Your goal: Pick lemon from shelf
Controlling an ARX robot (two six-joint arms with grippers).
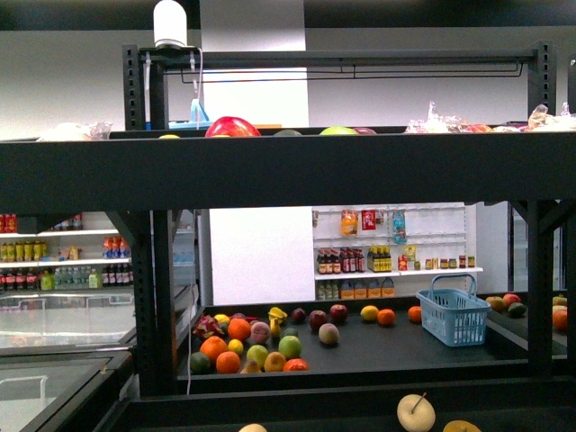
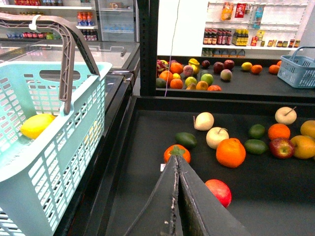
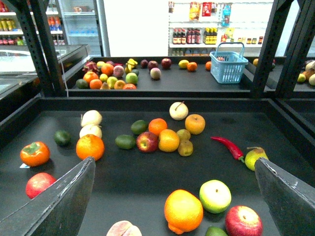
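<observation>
The lemon, orange-yellow with a pointed tip, lies on the shelf's black tier; another yellow fruit lies inside a pale turquoise basket that stands beside the shelf, outside its black tier. My left gripper is shut with nothing in it, its tip over the tier just short of a persimmon. My right gripper is open and empty above the shelf tier; the lemon and a green-white apple lie between its fingers. The front view shows the dark shelf but neither arm.
Oranges, apples, pears, avocados and a red chili are scattered on the tier. A farther tier holds a fruit pile, a small yellow fruit and a blue basket. Dark uprights flank the tier.
</observation>
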